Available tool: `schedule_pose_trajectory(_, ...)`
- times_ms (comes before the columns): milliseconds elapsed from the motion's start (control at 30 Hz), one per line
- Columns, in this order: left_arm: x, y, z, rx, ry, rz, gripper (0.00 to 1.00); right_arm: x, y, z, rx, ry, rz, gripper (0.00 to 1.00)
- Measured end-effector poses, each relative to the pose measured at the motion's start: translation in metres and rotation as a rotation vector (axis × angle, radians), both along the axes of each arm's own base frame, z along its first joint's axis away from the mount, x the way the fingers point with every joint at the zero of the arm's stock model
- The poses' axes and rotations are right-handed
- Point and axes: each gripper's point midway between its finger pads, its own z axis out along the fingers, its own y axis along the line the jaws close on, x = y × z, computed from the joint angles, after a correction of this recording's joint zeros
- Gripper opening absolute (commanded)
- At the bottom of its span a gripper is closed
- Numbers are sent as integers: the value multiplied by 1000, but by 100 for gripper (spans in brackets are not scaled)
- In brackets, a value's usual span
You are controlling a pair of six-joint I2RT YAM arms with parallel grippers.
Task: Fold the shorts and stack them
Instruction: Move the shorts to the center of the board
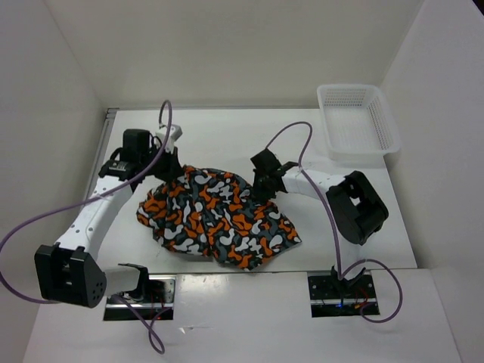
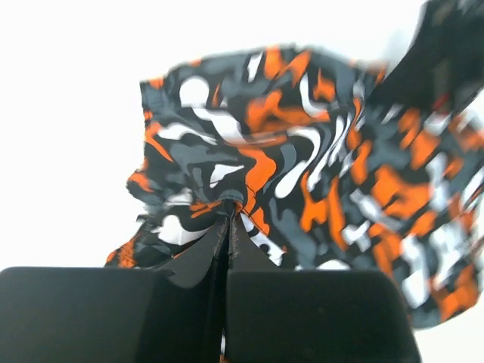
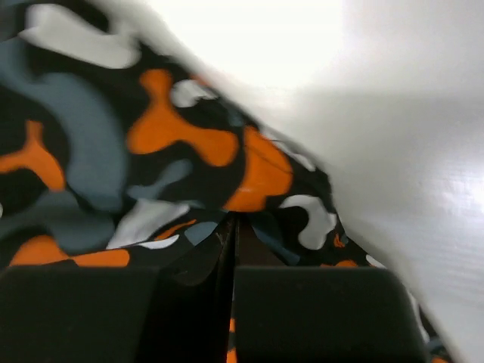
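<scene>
My left tool (image 2: 227,218) is clenched on a pinch of the soft orange, grey, black and white camouflage shorts (image 1: 215,219) at their far left edge. My right tool (image 3: 231,221) is clenched on their far right edge. The shorts lie bunched on the white surface (image 1: 363,227) between my arms, so I judge both pinches should lift level and travel together toward me, taut enough to smooth wrinkles without tugging cloth free.
</scene>
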Motion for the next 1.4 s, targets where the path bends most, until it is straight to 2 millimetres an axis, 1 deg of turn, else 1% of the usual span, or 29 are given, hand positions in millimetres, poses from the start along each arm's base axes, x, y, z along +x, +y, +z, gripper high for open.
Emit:
schedule_pose_trajectory(67,16,-2,26,-17,-57,-4,0,15,9,16,16,-41,4,0)
schedule_pose_trajectory(133,31,-6,59,-38,-129,-16,0,39,21,47,52,-116,1,0)
schedule_pose_trajectory(233,45,-12,113,-71,-253,-41,0,74,39,110,136,-255,-9,0)
schedule_pose_trajectory(300,48,-18,151,-101,-352,-74,0,88,41,159,193,-351,-22,0)
schedule_pose_trajectory(367,44,-24,178,-127,-437,-109,0,93,36,202,238,-438,-37,0)
schedule_pose_trajectory(433,32,-30,195,-149,-493,-147,0,90,27,239,277,-513,-55,0)
schedule_pose_trajectory(500,21,-35,205,-169,-529,-185,0,85,13,268,310,-572,-76,0)
schedule_pose_trajectory(533,16,-38,207,-178,-541,-205,0,82,7,278,324,-595,-84,2)
schedule_pose_trajectory(567,10,-43,206,-189,-545,-228,0,79,-2,286,332,-612,-96,10)
schedule_pose_trajectory(633,4,-54,195,-207,-547,-274,0,74,-19,292,338,-633,-127,16)
schedule_pose_trajectory(667,1,-63,187,-217,-542,-303,0,72,-27,291,332,-634,-141,26)
schedule_pose_trajectory(700,-4,-77,171,-231,-514,-348,3,71,-35,288,328,-631,-157,29)
schedule_pose_trajectory(733,-10,-95,153,-245,-477,-402,54,71,-44,281,315,-623,-173,31)
schedule_pose_trajectory(767,-17,-113,135,-253,-432,-457,79,71,-51,273,302,-612,-187,39)
schedule_pose_trajectory(800,-23,-130,118,-262,-379,-505,87,71,-57,265,291,-599,-201,44)
schedule_pose_trajectory(833,-29,-146,100,-265,-311,-546,93,71,-63,255,273,-579,-211,46)
schedule_pose_trajectory(867,-35,-158,83,-258,-250,-578,100,71,-67,247,262,-565,-218,50)
schedule_pose_trajectory(900,-38,-163,69,-244,-195,-586,100,70,-72,239,245,-548,-226,60)
schedule_pose_trajectory(933,-39,-162,62,-229,-167,-576,100,69,-77,231,229,-531,-230,63)
schedule_pose_trajectory(967,-36,-154,57,-211,-146,-545,100,67,-79,227,217,-519,-232,65)
schedule_pose_trajectory(1000,-31,-143,61,-198,-157,-504,100,66,-81,224,210,-513,-230,69)
schedule_pose_trajectory(1067,-15,-110,79,-177,-223,-392,100,62,-81,224,206,-509,-216,75)
schedule_pose_trajectory(1133,-1,-68,106,-146,-326,-249,100,59,-78,227,204,-519,-197,81)
schedule_pose_trajectory(1167,2,-48,118,-130,-374,-182,100,56,-73,228,202,-522,-183,83)
schedule_pose_trajectory(1200,2,-32,123,-114,-404,-129,100,53,-65,227,196,-521,-159,88)
schedule_pose_trajectory(1267,-3,-3,117,-86,-407,-37,100,42,-34,222,190,-503,-75,94)
schedule_pose_trajectory(1300,-3,8,106,-75,-388,-1,100,36,-12,218,183,-491,-19,95)
schedule_pose_trajectory(1333,-4,16,90,-68,-350,26,100,31,6,214,182,-479,25,97)
schedule_pose_trajectory(1400,-6,26,44,-68,-238,54,100,18,42,201,174,-446,117,99)
